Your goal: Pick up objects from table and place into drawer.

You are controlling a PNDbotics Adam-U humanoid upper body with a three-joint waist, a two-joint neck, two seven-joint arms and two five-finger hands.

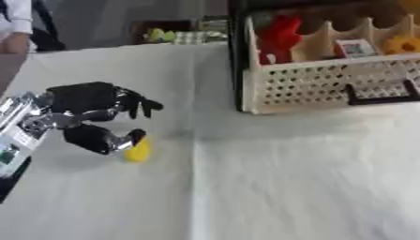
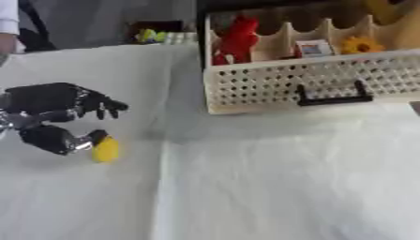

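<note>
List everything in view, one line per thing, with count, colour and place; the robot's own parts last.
yellow object: one, yellow, on the table at the left, at the thumb tip.
drawer: one, cream perforated front with a black handle, open at the upper right.
red item: one, red, in the drawer's left compartment.
flower-like item: one, yellow-orange, in a right compartment.
small box: one, white and red, in a middle compartment.
table: one, white cloth.
left hand: one, black, at the left, fingers curled above the yellow object.
</note>
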